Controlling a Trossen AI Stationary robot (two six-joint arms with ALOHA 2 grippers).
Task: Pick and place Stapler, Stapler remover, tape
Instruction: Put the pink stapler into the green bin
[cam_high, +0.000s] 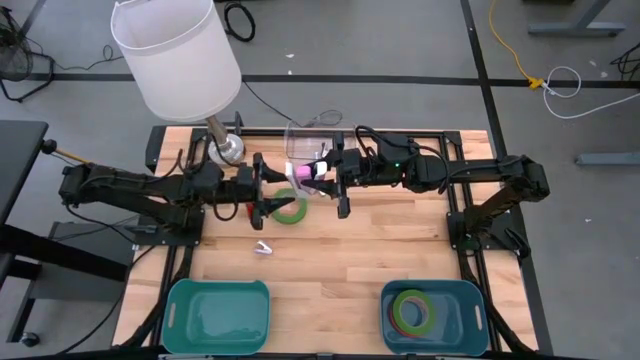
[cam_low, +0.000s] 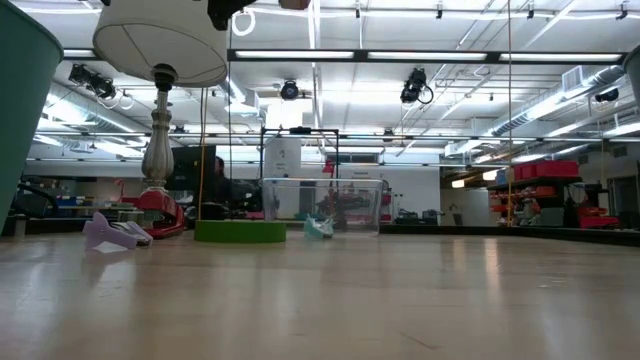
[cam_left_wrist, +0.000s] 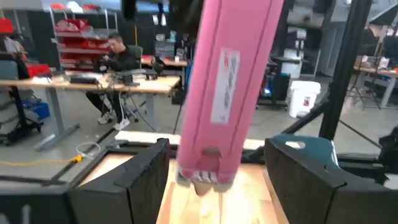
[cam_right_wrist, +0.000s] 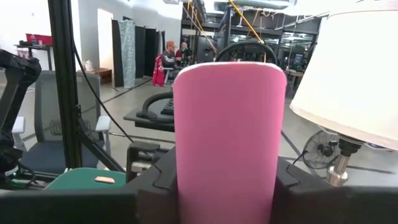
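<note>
A pink stapler (cam_high: 305, 173) hangs in the air over the table's far middle, with my right gripper (cam_high: 328, 181) shut on it. Its free end (cam_left_wrist: 200, 173) reaches between the open fingers of my left gripper (cam_high: 268, 190), and a gap shows on each side. Below them a green tape ring (cam_high: 290, 209) lies flat on the wood. A small lavender stapler remover (cam_high: 262, 247) rests on the table nearer the front. Two more tape rings (cam_high: 412, 310), green and red-pink, lie in the right teal bin (cam_high: 470, 300). My right gripper pinches the stapler's two long sides (cam_right_wrist: 186, 186) between its two fingers. The fingers are level, come from the right and lie across the stapler. The stapler stands upright, clear of the table.
A lamp with a white shade (cam_high: 178, 50) stands at the far left. A clear box (cam_high: 308, 143) sits at the far middle, with a red object (cam_low: 163, 214) near the lamp's foot. A second teal bin (cam_high: 218, 315) stands at the near left. People sit in the room beyond.
</note>
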